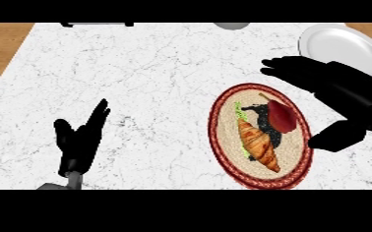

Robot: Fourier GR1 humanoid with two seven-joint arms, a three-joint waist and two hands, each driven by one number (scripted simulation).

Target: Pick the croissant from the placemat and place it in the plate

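Note:
A golden-brown croissant (259, 145) lies on the round woven placemat (227, 128) with a dark red rim, at the lower right of the counter. Beside it on the mat sits a dark red fruit-like object (283, 116) over a black patch. The white plate (336, 45) stands at the far right, partly cut off by the view's edge. My right hand (323, 86) hovers open above the mat's upper right, fingers stretched left, thumb down near the mat's right rim. It holds nothing. My left hand (78, 136) rests open at the lower left, fingers up.
The white marble counter (145, 69) has a wooden strip along its left edge (11, 42). A dark item (97, 24) and a grey round object (231, 25) peek in at the far edge.

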